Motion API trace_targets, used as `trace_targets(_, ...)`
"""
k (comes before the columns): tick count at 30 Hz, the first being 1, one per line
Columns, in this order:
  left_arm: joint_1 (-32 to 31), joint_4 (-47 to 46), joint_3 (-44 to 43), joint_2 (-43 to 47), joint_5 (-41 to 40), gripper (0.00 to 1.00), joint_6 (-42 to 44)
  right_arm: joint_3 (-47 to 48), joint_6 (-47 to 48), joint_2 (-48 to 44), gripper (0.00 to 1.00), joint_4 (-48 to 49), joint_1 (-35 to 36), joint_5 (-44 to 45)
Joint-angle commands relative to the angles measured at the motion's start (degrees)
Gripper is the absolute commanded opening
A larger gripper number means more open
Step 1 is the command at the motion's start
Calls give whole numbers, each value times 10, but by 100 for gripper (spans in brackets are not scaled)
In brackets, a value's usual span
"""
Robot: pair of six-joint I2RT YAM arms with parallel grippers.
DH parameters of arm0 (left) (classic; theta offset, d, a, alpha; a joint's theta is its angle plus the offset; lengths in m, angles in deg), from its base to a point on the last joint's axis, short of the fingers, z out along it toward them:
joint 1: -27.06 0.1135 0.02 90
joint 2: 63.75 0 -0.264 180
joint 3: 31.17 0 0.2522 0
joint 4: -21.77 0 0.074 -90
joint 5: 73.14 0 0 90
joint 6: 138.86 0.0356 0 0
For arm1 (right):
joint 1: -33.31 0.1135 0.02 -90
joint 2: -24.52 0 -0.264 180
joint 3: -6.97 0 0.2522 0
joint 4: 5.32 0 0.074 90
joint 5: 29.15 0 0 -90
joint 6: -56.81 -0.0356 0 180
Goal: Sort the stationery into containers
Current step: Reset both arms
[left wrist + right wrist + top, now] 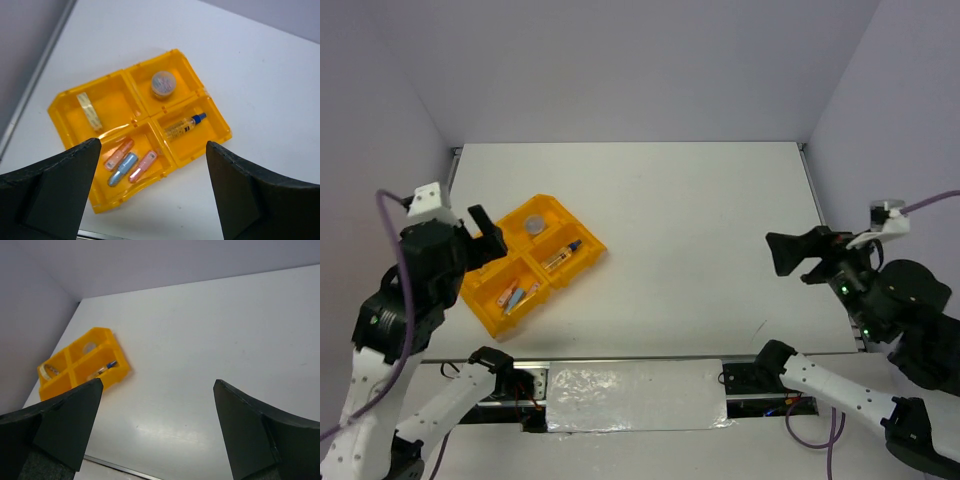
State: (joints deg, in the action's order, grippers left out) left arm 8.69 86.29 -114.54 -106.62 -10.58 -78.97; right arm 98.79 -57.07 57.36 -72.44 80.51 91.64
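Note:
The yellow-orange tray (582,268) sits at the table's left, its compartments being the containers. In the left wrist view the tray (59,107) holds a beige tape ring (89,109), a round greyish jar (164,83), a clear tube with a blue cap (184,126), and orange (120,153), blue (123,168) and pink (143,166) pen pieces together in one section. My left gripper (488,238) hovers above the tray's left side, open and empty (152,144). My right gripper (782,253) is open and empty (157,383) over the table's right side, far from the tray (60,385).
White table (700,230) bounded by pale walls at the back and both sides. A silvery foil strip (635,395) lies along the near edge between the arm bases. A metal rail (115,465) marks the table's near edge.

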Motion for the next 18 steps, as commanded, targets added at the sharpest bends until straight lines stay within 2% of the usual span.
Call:
trace_targets(1, -1, 65, -36, 51, -28, 99, 45, 46, 15, -8, 100, -132, 1, 69)
trace_targets(6, -3, 108, -36, 133, -24, 99, 64, 55, 35, -65, 100, -150, 1, 28)
trace_targets(12, -3, 113, -26, 221, 10, 99, 67, 61, 36, -109, 100, -172, 0, 47)
trace_targets(18, -5, 126, -29, 237, -19, 99, 51, 24, 43, -152, 100, -151, 1, 35)
